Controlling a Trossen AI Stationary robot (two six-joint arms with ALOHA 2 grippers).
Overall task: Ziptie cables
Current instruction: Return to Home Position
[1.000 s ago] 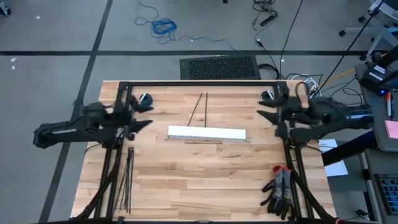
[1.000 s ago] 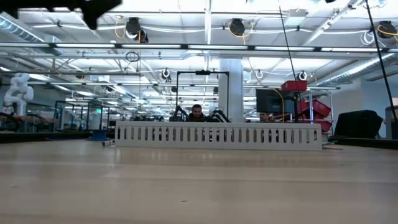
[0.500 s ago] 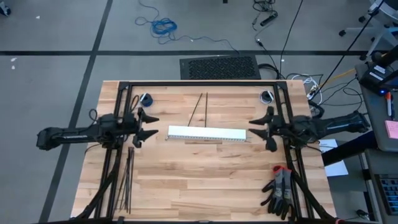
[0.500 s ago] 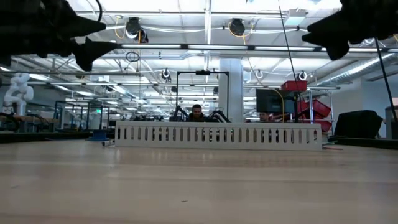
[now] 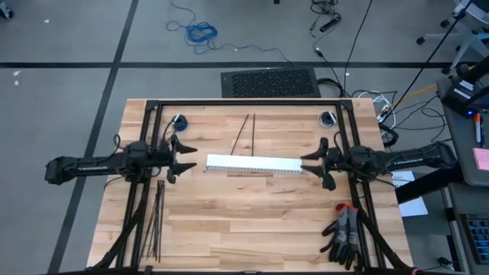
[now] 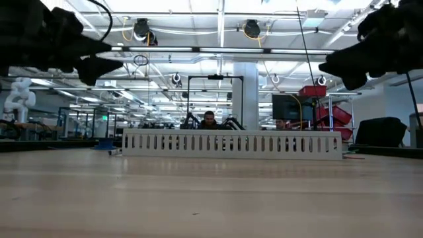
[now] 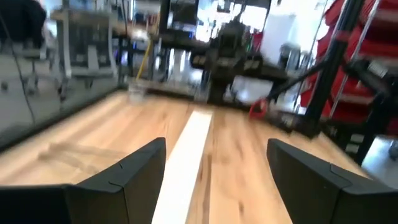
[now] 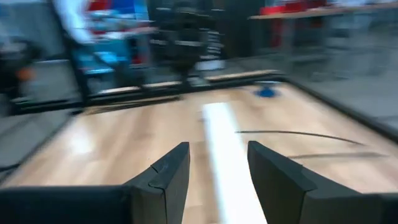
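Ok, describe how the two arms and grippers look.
The left arm and right arm are slim, dark, almost black. The left gripper and right gripper each have two broad, angular matte-black fingers. A thin black cable loops beside the left wrist. No markings show.

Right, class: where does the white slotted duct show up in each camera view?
High view: white duct mid-table, between the left claw and right claw.
Low view: duct stands across the picture's middle.
Left wrist view: duct runs straight ahead.
Right wrist view: duct runs straight ahead too.
Shared landmark: the wooden table beneath it.
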